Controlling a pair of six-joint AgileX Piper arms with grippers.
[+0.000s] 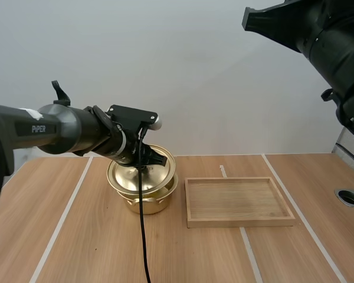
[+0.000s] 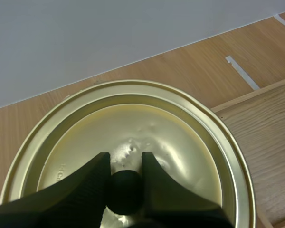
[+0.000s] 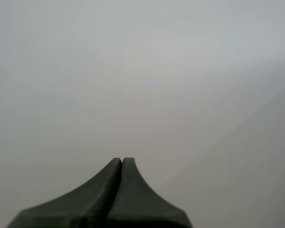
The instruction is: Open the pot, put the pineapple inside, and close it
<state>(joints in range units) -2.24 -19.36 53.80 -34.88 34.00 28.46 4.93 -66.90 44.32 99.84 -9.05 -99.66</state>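
White lettering "PiPER" reads on the left arm, a black tube reaching in from the side. Faint stamped marks on the lid near one finger, too small to read. Lid: brass-coloured metal, round, stepped in concentric rings, centre slightly dimpled, shiny. The left tool pinches the lid's black round knob between its two fingertips. The pot, the same gold metal with small side handles, stands on the counter just beside the tray, apart from it. From the high view the lid sits tilted over the pot's mouth; I cannot tell whether its edge touches the rim. Tray: pale wood, shallow, rectangular, low walls, grain running lengthwise. Counter: wood-grain boards crossed by white tape lines. The left wrist view gives the grip and the lid's relief; the high view gives the pot body and the whole tray. The right tool has its fingers pressed together into one dark wedge, before a plain grey wall; the right arm hangs high over the counter's far side.
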